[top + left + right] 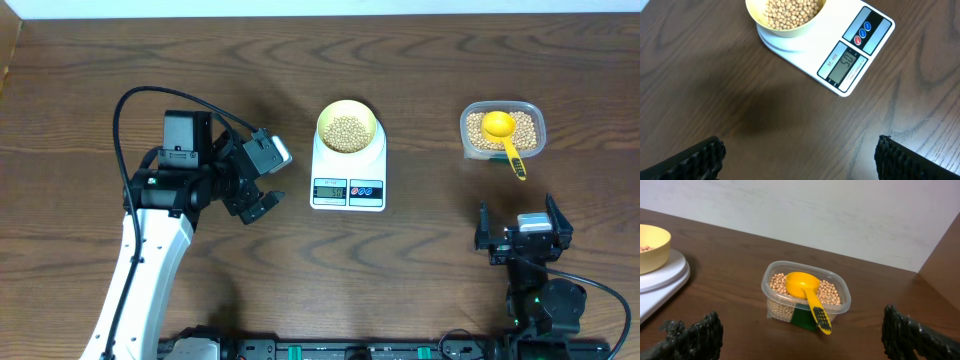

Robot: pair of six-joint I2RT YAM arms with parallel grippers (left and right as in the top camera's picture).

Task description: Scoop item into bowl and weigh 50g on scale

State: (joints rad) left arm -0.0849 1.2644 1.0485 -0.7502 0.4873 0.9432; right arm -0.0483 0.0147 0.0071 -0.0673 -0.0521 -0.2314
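Small tan beans (pixel 347 131) judged loose, light, rolling; pale yellow round bowl (pixel 321 122) rigid — grip rim. Left gripper (pixel 262 205), right gripper (pixel 518 216) spread, empty.

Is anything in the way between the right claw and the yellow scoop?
No, nothing visible. Only bare table lies between the open right gripper and the scoop, whose handle pokes over the tub's rim towards it.
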